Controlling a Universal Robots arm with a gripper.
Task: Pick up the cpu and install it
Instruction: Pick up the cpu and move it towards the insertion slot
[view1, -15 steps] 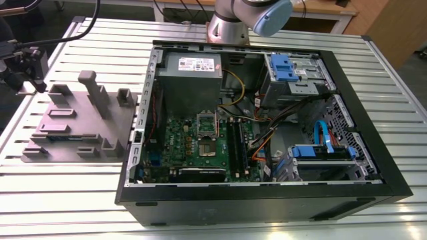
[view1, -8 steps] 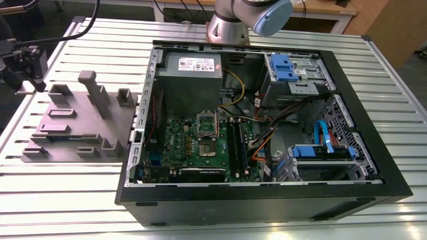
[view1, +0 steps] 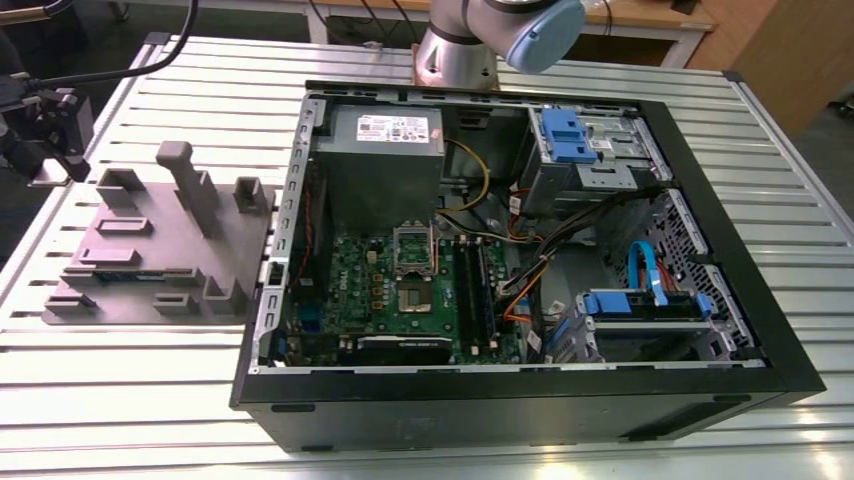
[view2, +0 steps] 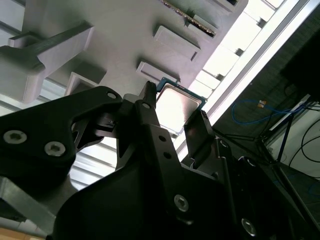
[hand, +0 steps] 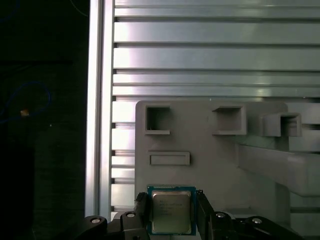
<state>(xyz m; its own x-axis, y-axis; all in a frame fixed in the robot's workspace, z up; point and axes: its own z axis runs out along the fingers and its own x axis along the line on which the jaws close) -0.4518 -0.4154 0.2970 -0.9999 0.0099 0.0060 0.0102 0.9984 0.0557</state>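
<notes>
The cpu (hand: 171, 212), a small square chip with a silver-grey top and a green rim, sits between my gripper's (hand: 171, 206) two black fingers, which press on its opposite edges. In the second wrist view the cpu (view2: 176, 104) is held the same way in the gripper (view2: 175, 114), above the grey fixture block (view2: 125, 30). In the exterior view the gripper (view1: 48, 150) hangs at the far left, by the fixture block's (view1: 160, 250) left edge, well away from the open computer case (view1: 507, 240). The green motherboard (view1: 360, 290) lies inside the case, with its square socket (view1: 416, 265) uncovered.
The fixture block (hand: 210, 160) carries raised posts and pockets. A grey power supply box (view1: 384, 140) and blue drive brackets (view1: 567, 130) fill the case's far side, and cables (view1: 534, 250) run beside the motherboard. The slatted metal table's edge (hand: 97, 100) lies close to the gripper.
</notes>
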